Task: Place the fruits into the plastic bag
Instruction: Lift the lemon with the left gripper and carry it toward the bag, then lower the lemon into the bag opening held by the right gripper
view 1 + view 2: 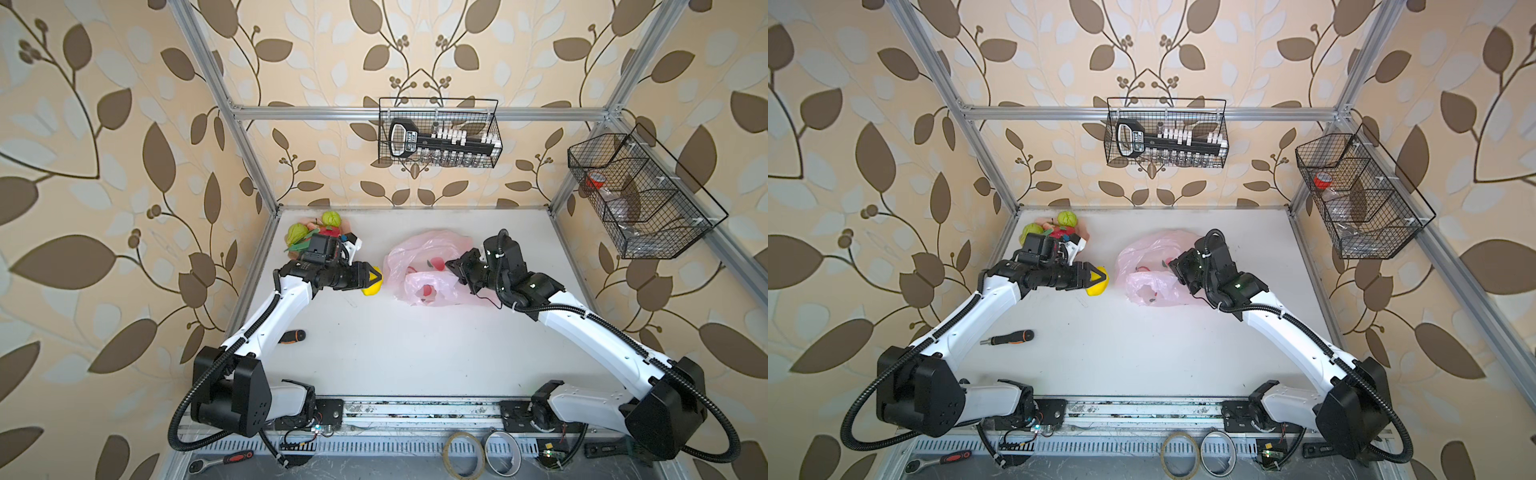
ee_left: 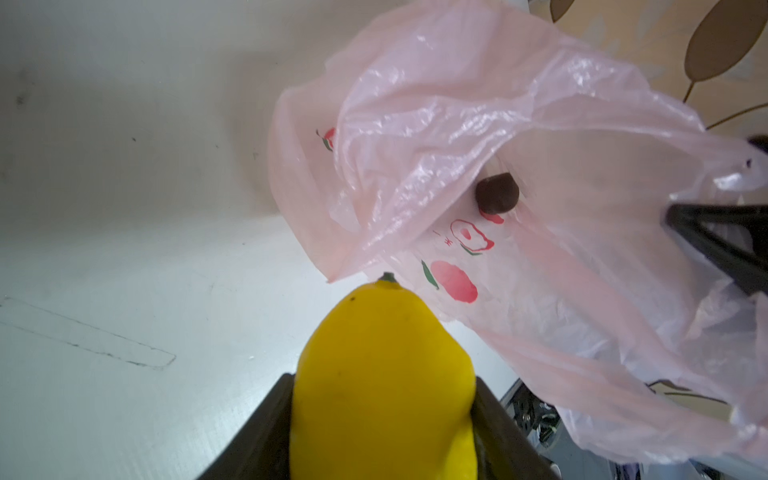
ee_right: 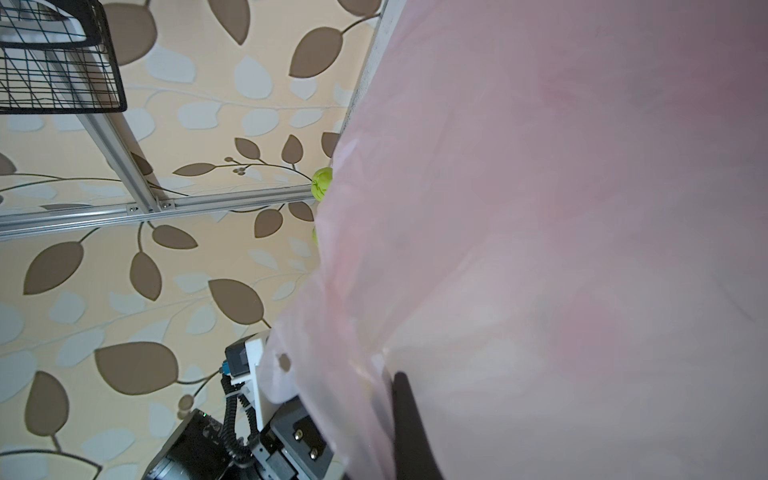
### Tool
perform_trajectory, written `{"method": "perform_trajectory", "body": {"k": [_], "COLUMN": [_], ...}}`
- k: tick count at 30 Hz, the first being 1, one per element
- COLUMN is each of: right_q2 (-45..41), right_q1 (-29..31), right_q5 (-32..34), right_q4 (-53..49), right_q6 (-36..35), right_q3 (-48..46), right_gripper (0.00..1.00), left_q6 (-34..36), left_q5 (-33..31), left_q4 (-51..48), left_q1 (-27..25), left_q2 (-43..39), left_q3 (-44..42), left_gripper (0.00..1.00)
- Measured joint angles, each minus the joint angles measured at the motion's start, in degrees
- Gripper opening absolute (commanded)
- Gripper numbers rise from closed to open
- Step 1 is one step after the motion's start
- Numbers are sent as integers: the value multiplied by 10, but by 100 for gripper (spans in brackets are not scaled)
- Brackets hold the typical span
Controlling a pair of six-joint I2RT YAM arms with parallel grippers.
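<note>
Yellow plastic toy lemon (image 1: 371, 287) sits clamped between the jaws of the left gripper (image 1: 375, 277), left of centre above the white table (image 1: 415, 353). Its stem end points toward the thin, crinkly, translucent pale-pink plastic bag (image 1: 419, 253) just to its right. The right gripper (image 1: 451, 266) is closed on the bag's right edge, holding the mouth up and open toward the lemon. A dark purple round fruit (image 2: 497, 193) lies inside the bag. Two lumpy green fruits (image 1: 332, 217) rest in the far left corner by a peach-pink dish (image 1: 348, 227).
</note>
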Motion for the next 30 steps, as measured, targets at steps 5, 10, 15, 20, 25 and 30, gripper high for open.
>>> {"method": "perform_trajectory", "body": {"k": [5, 10, 15, 20, 25, 30], "right_q2": [3, 4, 6, 6, 6, 7], "right_q1": [4, 8, 12, 17, 20, 25], "right_q5": [0, 0, 0, 0, 0, 2], "right_q4": [2, 2, 4, 4, 5, 5], "right_q6": [0, 0, 0, 0, 0, 0], "right_q3": [0, 0, 0, 0, 0, 1], "right_gripper": [0, 0, 0, 0, 0, 0], "left_q6": [0, 0, 7, 55, 111, 161], "left_q5": [0, -1, -7, -46, -66, -85], "left_q4": [7, 25, 29, 23, 20, 15], "left_q1": [-38, -64, -76, -113, -149, -183], "left_q2": [-10, -10, 1, 61, 86, 118], "left_q3": [-14, -14, -7, 56, 80, 107], "left_gripper": [43, 43, 43, 43, 43, 43]}}
